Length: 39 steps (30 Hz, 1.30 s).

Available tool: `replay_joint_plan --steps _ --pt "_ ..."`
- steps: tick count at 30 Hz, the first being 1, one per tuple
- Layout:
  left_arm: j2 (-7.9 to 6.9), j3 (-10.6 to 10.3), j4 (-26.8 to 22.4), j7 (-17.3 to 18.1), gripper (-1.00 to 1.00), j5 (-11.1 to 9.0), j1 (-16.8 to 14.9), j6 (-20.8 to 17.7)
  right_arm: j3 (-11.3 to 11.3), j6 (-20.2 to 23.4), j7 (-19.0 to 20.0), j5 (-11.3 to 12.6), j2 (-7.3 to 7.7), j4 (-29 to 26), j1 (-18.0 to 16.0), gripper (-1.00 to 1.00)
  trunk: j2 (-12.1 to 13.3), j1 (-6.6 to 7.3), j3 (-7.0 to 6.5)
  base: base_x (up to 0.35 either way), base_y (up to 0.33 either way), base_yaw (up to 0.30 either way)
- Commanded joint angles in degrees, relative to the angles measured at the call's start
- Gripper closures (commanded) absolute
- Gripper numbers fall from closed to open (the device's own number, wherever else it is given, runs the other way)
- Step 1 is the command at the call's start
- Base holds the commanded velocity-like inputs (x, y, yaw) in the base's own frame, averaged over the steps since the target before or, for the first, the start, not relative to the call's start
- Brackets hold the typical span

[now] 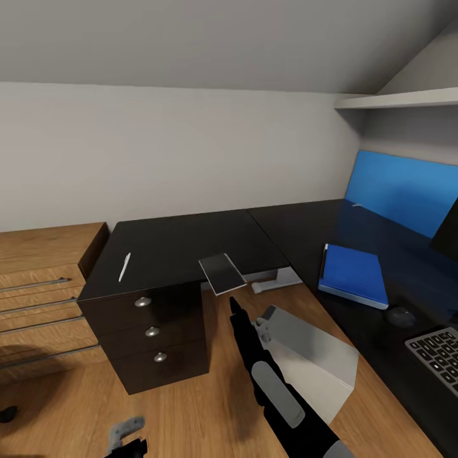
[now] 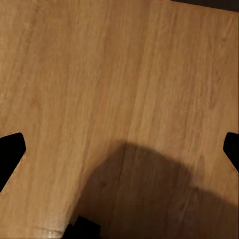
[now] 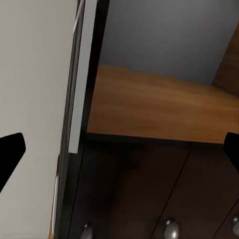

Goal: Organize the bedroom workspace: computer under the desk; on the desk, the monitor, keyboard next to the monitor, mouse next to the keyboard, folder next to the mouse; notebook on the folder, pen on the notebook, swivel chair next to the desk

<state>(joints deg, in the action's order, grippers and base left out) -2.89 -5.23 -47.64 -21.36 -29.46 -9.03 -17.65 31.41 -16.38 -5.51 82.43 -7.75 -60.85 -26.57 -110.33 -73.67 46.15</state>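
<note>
A thin grey notebook (image 1: 221,273) sits at the front edge of the black desk (image 1: 191,245) and partly overhangs it. My right gripper (image 1: 234,306) hovers just below it, open and holding nothing. In the right wrist view the notebook (image 3: 74,99) is edge-on against the desk top. A white pen (image 1: 124,267) lies on the desk's left part. On the right wing are the blue folder (image 1: 353,275), the mouse (image 1: 401,316), the keyboard (image 1: 439,359) and a corner of the monitor (image 1: 448,232). The pale grey computer (image 1: 312,362) stands on the floor. My left gripper (image 1: 127,439) hangs open low over bare floor.
Dark drawers with silver knobs (image 1: 151,331) close the desk's left end. A light wooden cabinet (image 1: 44,254) stands to its left. A blue panel (image 1: 407,191) covers the right wall under a white shelf (image 1: 401,98). A white desk foot (image 1: 277,280) is in the knee space.
</note>
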Motion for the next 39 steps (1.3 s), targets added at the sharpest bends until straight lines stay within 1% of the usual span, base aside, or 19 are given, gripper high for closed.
replay_joint_plan --steps 1,3,5,7,9,11,12,13,16,18,39 --pt "-0.09 -0.42 1.12 -0.43 -1.0 1.1 -0.02 6.02 0.21 -0.41 -0.2 0.43 0.0 -0.06 -0.06 -1.0 -0.03 0.01 0.05 0.0 0.0 0.0" --pt "-0.09 -0.46 1.54 -0.38 -1.0 3.22 0.13 9.13 0.22 -0.4 -0.2 0.44 0.0 -0.06 -0.06 -1.0 -0.03 0.01 0.05 0.0 0.0 0.0" --pt "-0.1 -0.47 1.5 -0.33 -1.0 4.19 0.48 10.3 0.23 -0.4 -0.2 0.45 0.01 -0.06 -0.06 -1.0 -0.03 0.01 0.05 0.0 0.0 0.0" --pt "-0.11 -0.43 0.77 0.13 -1.0 4.68 0.97 10.92 0.23 -0.4 -0.2 0.45 0.02 -0.06 -0.06 -1.0 -0.03 0.01 0.05 0.0 0.0 0.0" --pt "-0.57 -0.43 -1.52 1.52 -1.0 4.94 2.19 11.24 0.21 -0.4 -0.2 0.42 0.02 -0.06 -0.06 -1.0 -0.03 0.01 0.05 0.0 0.0 0.0" --pt "-1.89 -0.46 -7.14 4.34 -1.0 5.06 5.52 11.32 0.18 -0.4 -0.2 0.42 0.02 -0.06 -0.06 -1.0 -0.03 0.01 0.05 0.0 0.0 0.0" --pt "-2.27 -0.47 -8.69 5.0 -1.0 5.07 6.48 11.25 0.17 -0.4 -0.2 0.43 0.02 -0.06 -0.06 -1.0 -0.03 0.01 0.05 0.0 0.0 0.0" --pt "-3.26 -0.48 -12.69 6.38 -1.0 5.03 9.19 11.05 0.16 -0.4 -0.2 0.42 0.02 -0.06 -0.06 -1.0 -0.03 0.01 0.05 0.0 0.0 0.0" --pt "-4.09 -0.48 -15.74 7.35 -1.0 4.88 11.62 10.88 0.15 -0.4 -0.2 0.43 0.02 -0.06 -0.06 -1.0 -0.03 0.01 0.05 0.0 0.0 0.0" --pt "-4.39 -0.48 -16.83 7.7 -1.0 4.85 12.5 10.81 0.15 -0.4 -0.2 0.44 0.02 -0.06 -0.06 -1.0 -0.03 0.01 0.05 0.096 0.045 0.0" --pt "-4.41 -0.48 -16.96 7.83 -1.0 4.77 12.79 10.81 0.14 -0.33 -0.29 0.52 -0.04 -0.05 -0.06 -1.0 -0.03 0.01 0.05 0.144 0.096 0.0"
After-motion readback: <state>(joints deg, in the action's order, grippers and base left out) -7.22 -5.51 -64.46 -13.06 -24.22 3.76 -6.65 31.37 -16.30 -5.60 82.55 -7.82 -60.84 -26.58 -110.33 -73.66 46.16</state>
